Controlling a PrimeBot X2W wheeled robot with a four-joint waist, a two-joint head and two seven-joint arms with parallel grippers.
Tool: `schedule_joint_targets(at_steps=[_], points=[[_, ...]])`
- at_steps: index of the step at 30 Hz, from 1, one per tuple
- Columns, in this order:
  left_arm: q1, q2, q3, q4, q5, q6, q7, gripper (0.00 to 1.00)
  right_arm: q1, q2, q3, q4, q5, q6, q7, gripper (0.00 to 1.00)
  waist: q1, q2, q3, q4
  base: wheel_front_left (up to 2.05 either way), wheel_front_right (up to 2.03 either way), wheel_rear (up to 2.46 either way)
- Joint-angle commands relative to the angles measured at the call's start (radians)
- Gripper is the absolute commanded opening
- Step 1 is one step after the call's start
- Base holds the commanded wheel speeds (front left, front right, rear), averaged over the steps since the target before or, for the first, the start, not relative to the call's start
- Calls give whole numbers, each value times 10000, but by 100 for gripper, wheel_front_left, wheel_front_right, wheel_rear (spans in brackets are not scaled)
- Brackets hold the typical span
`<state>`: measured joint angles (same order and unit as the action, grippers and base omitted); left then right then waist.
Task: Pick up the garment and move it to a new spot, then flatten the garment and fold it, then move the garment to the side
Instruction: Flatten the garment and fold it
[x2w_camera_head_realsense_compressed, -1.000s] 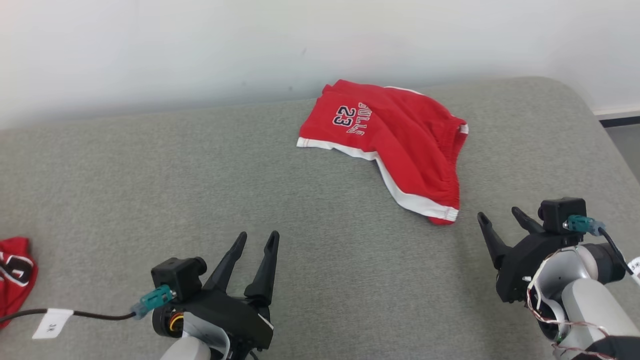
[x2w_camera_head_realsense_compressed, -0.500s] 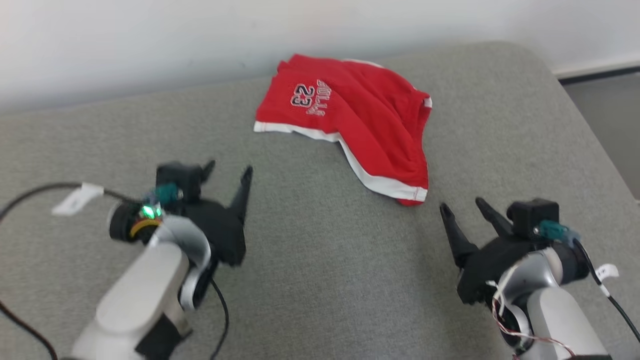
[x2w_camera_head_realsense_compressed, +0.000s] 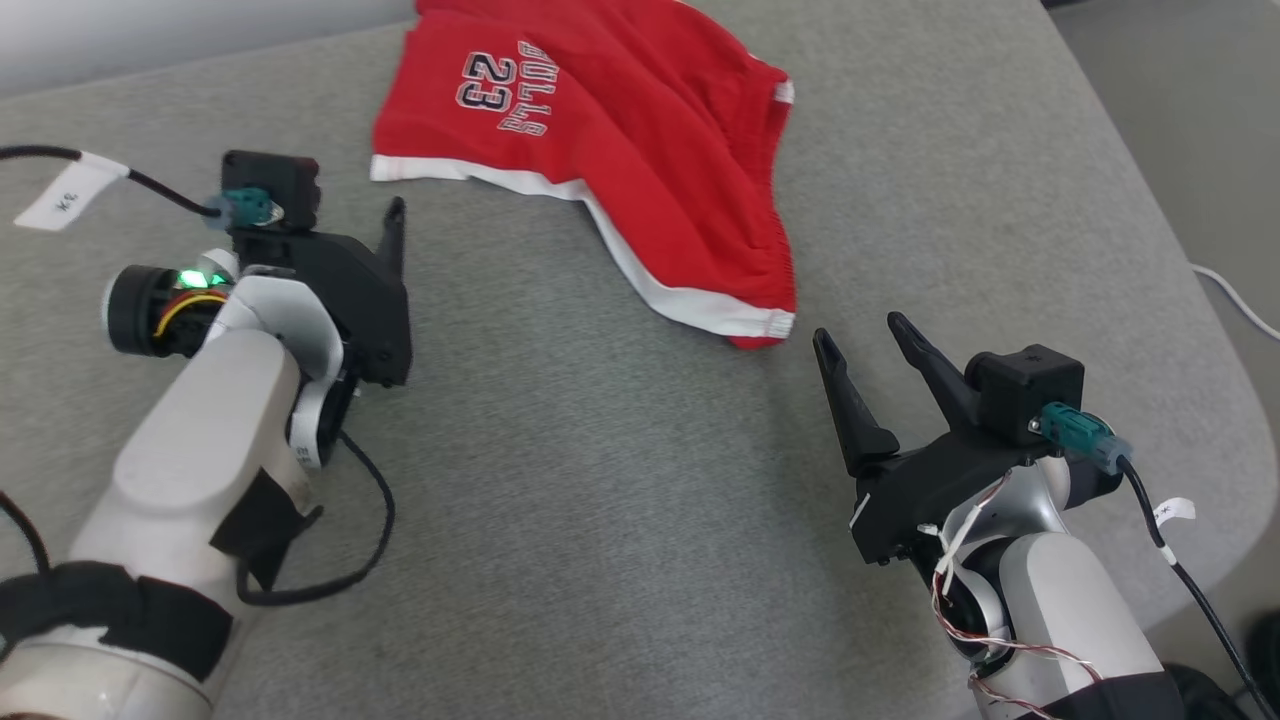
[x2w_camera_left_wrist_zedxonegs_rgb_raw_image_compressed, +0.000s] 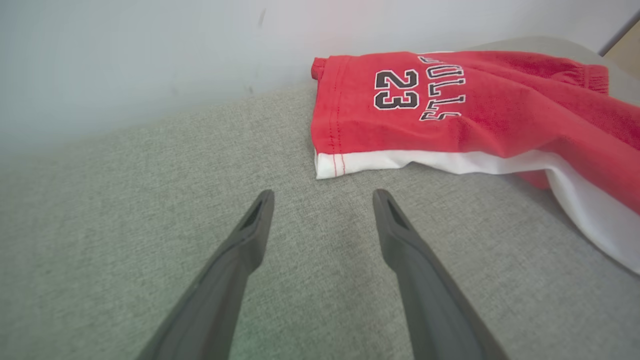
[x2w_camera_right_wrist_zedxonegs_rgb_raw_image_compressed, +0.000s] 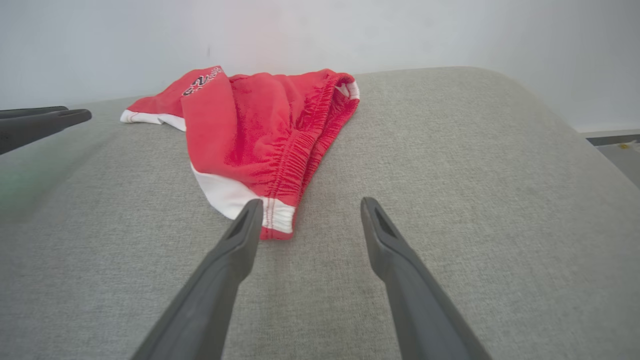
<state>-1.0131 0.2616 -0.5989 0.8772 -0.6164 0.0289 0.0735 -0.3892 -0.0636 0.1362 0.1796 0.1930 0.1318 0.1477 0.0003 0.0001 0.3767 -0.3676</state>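
One grey fabric-covered worktop (x2w_camera_head_realsense_compressed: 620, 480) carried everything and ran back to a pale wall (x2w_camera_left_wrist_zedxonegs_rgb_raw_image_compressed: 125, 60) at its far edge. On the far part of it, close to that wall, lay the red basketball shorts (x2w_camera_head_realsense_compressed: 640, 140), loosely heaped rather than flat. One leg was spread to the left with its printed number (x2w_camera_left_wrist_zedxonegs_rgb_raw_image_compressed: 396, 89) face up. The rest was doubled over and trailed toward the near right, ending in a corner.

The left gripper (x2w_camera_left_wrist_zedxonegs_rgb_raw_image_compressed: 322, 197) was poised over bare worktop just short of the left corner of the shorts, its fingers (x2w_camera_left_wrist_zedxonegs_rgb_raw_image_compressed: 240, 250) apart and holding nothing. The right gripper (x2w_camera_head_realsense_compressed: 858, 328) sat just beside the near right corner, not touching it, its fingers likewise spread and empty.

The gathered elastic waistband (x2w_camera_right_wrist_zedxonegs_rgb_raw_image_compressed: 295, 150) ran down the right edge of the heap, and a white hem band (x2w_camera_left_wrist_zedxonegs_rgb_raw_image_compressed: 425, 161) edged the near side.

The shorts looked light, soft and limp. They would probably sag and drape from any hold, neither fragile nor slippery. A pinch in the middle of the panel would likely bunch several layers together. The stitched hem corner on the left and the thicker waistband end at the near right seemed the firmer places to grip. Taken there together, the cloth should hang open for spreading. Each lower finger would probably have to press into the soft worktop to slip under the edge.
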Motion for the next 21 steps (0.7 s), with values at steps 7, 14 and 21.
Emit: schedule_joint_targets(at_steps=[7, 14, 21], points=[[-849, 248, 157, 824, 26, 390, 92, 100, 292, 128, 112, -409, 231, -22, -301, 100, -3, -1, 760, -1132, 0, 0, 0], [-1287, 373, 59, 1443, 164, 646, 254, 100, 501, 147, 201, -471, 383, -22, -425, 100, -3, -1, 939, -1388, 0, 0, 0], [-1139, 125, -170, 1782, 74, 196, 430, 0, 494, 141, 39, -555, 430, -22, -460, 100, -3, -1, 930, -1033, 0, 0, 0]])
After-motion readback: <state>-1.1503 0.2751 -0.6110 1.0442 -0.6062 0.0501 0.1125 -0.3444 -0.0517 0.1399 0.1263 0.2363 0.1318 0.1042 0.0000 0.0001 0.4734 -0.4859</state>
